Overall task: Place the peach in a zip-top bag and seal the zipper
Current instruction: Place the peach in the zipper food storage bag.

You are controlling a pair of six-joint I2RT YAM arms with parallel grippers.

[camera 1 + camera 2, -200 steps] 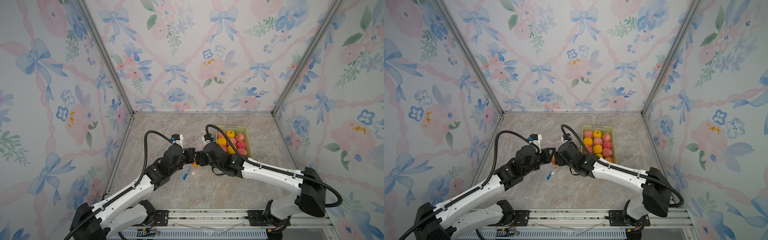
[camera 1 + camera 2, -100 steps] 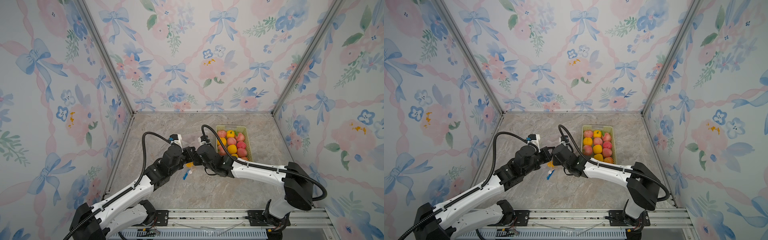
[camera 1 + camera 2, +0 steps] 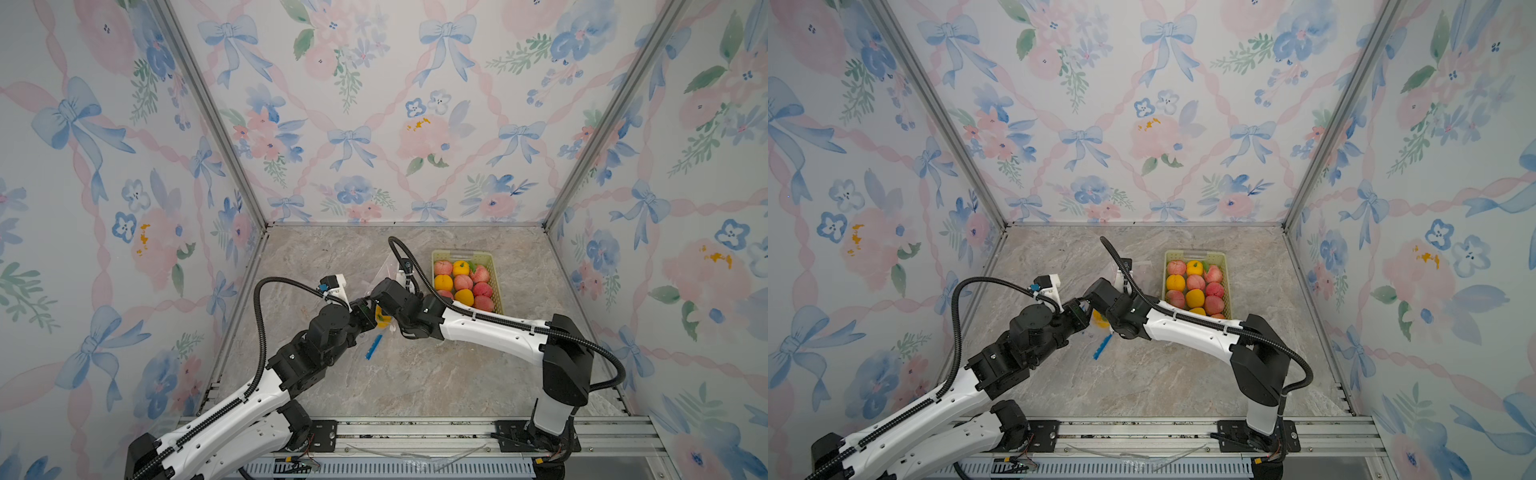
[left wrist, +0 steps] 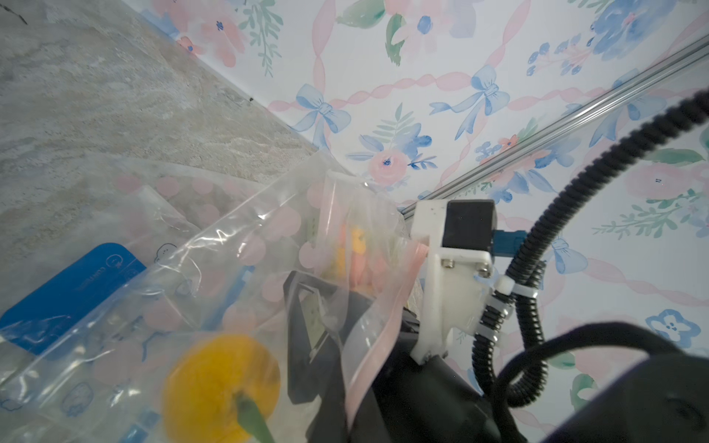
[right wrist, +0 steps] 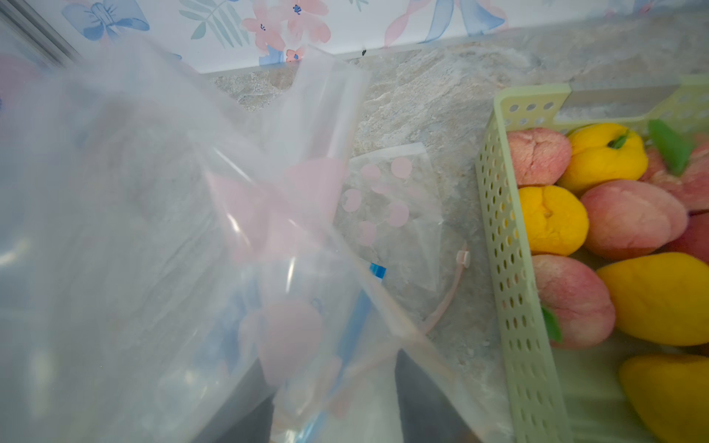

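Peach (image 4: 220, 387) inside bag (image 4: 245, 237), raised over the worktop (image 3: 415, 374).
Basket (image 3: 463, 252) on the right holds pink and yellow fruit (image 5: 633, 218). The clear, pink-dotted bag slants up from the worktop with its one yellow peach low inside, green stalk toward the left wrist camera. Left fingers (image 3: 365, 312) are clenched on the bag's edge; right fingers (image 5: 426, 395) stand apart, released, just beside the bag's film.

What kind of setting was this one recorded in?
Probably a staged robot data-collection booth, not a home: floral wallpaper panels on aluminium posts, a marble-look tabletop, and two arms mounted on a front rail.
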